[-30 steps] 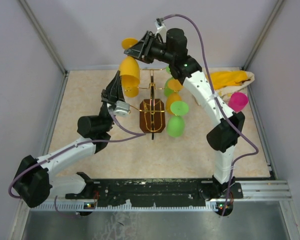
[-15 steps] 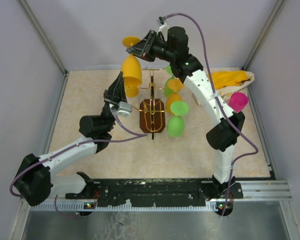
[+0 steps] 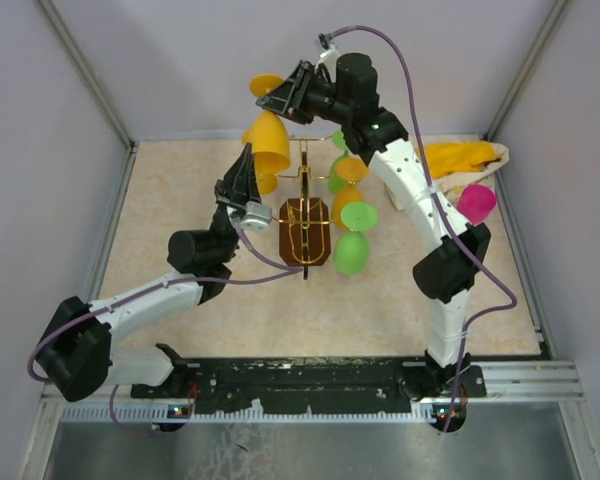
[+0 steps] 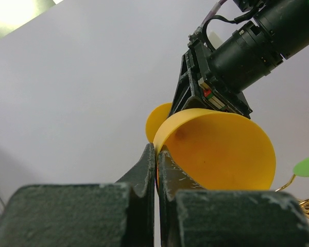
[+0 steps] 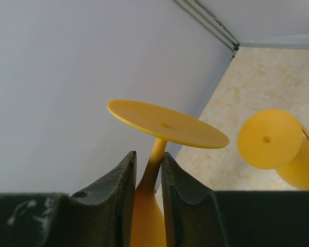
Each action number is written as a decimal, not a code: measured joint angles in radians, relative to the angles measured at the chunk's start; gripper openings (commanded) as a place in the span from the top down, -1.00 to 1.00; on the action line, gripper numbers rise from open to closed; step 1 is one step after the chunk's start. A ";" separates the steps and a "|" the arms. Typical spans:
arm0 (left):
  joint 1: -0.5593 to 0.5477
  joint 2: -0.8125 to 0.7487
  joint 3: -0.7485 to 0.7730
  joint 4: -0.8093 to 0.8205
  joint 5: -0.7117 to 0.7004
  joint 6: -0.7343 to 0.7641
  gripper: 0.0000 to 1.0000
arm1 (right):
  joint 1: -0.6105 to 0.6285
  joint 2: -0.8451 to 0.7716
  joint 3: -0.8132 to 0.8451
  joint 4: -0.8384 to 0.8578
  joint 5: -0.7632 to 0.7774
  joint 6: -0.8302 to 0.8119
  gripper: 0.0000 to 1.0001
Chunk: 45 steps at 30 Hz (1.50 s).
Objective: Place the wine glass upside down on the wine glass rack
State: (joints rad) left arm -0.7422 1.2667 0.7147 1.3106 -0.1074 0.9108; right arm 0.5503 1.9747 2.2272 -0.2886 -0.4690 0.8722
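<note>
Beige speckled counter [image 3: 180,210] carries everything, w/ the rack [image 3: 305,232] about mid-counter: gold wire, dk brown wood base. Right arm [image 3: 420,200] arcs over from the rack's right side and reaches up behind it. Left arm [image 3: 150,300] comes in low from the rack's near-left. Yellow cloth [image 3: 460,157] lies bunched far right of the rack.

Yellow wine glass [image 3: 268,140] hangs in the air just behind-left of the rack's top, upside down: foot up, bowl mouth down, not on the wire. A 2nd yellow glass [image 3: 264,183] sits lower, just left of the rack, foot up too. Green glasses [image 3: 352,252] and an orange glass [image 3: 346,207] crowd the rack's right side. Pink glass [image 3: 476,203] stands well right of the rack, by the cloth.

Right pincer [image 5: 149,159] is still closing on the wine glass stem, just under the foot. Left pincer [image 4: 156,152] is nearly closed, tips pinching the bowl's rim as far as its wrist view shows.
</note>
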 measured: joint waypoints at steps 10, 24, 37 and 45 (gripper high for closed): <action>-0.019 0.048 0.013 0.041 -0.022 0.018 0.91 | -0.005 0.000 0.000 -0.005 0.029 0.005 0.94; -0.027 -0.056 -0.020 -0.132 -0.055 -0.022 -0.71 | 0.016 0.000 0.059 -0.036 0.026 -0.124 1.00; -0.027 -0.248 0.082 -0.597 -0.189 -0.362 -0.91 | 0.018 -0.101 -0.055 -0.048 0.141 -0.472 1.00; -0.027 -0.205 0.291 -0.748 -0.298 -0.475 -0.96 | 0.059 -0.414 -0.397 0.042 0.238 -0.659 1.00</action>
State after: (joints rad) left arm -0.7689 1.0618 1.0058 0.5625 -0.4049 0.4355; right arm 0.6094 1.5608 1.8301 -0.2470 -0.2306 0.2134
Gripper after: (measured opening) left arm 0.969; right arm 0.068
